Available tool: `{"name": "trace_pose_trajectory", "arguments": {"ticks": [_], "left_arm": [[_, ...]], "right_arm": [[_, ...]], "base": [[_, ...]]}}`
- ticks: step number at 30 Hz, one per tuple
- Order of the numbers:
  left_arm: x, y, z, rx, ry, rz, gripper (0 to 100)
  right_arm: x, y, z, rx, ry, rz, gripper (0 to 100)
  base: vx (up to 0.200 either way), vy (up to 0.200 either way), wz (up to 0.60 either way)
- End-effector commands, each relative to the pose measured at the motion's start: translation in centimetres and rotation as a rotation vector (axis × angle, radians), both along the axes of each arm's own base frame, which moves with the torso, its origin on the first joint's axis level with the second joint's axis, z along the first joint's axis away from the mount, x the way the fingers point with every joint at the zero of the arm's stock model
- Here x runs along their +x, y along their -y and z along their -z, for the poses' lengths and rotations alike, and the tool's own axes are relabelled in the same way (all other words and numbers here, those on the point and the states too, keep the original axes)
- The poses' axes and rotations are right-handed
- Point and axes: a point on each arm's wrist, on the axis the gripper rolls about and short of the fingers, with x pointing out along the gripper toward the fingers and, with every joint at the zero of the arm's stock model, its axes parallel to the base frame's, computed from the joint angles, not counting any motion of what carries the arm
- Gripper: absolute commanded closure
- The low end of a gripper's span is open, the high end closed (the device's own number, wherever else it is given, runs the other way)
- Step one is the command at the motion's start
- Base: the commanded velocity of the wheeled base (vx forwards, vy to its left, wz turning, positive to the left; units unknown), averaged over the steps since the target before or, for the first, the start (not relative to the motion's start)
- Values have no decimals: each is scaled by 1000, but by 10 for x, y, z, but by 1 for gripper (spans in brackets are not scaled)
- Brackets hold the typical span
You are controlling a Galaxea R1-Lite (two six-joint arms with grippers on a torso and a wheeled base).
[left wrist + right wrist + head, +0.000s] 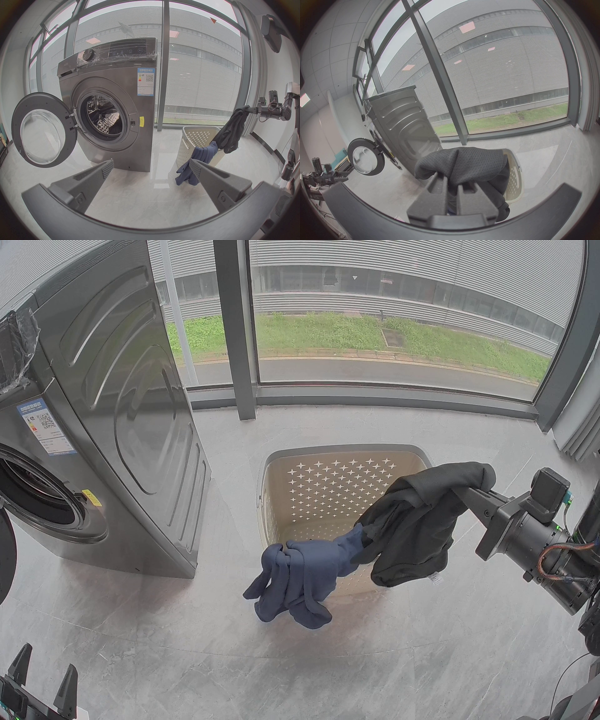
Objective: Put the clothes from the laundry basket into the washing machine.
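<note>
My right gripper [464,493] is shut on a dark grey garment [419,521], held up over the beige laundry basket [325,484]. A blue garment [300,574] hangs tangled from the grey one and droops over the basket's front rim. In the right wrist view the grey garment [465,162] drapes over the closed fingers [437,193]. The grey washing machine [119,421] stands to the left with its round door [40,131] swung open and its drum [101,117] showing. My left gripper [151,167] is open, low at the front left, with nothing in it [44,671].
The basket sits on a pale tiled floor [187,652] in front of large windows [387,309]. A dark window post [234,327] rises between the machine and the basket. Open floor lies between the machine's front and the basket.
</note>
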Motion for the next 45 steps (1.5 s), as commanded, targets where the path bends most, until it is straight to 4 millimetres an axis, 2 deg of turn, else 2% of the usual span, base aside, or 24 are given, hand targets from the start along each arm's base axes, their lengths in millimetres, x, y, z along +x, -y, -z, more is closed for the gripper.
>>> {"name": "trace_pose_trajectory", "arguments": {"ticks": [1, 11, 45], "left_arm": [[0, 0, 5, -1, -3, 0, 0], [0, 0, 5, 4, -3, 3, 0], [1, 0, 5, -1, -9, 4, 0]], "right_arm": [[-4, 5, -3, 11, 15, 16, 100], [-3, 3, 0, 4, 5, 15, 100], [-6, -4, 0, 5, 7, -37, 100]], "base": [[-200, 0, 0], [-40, 0, 0], [0, 200, 0]]}}
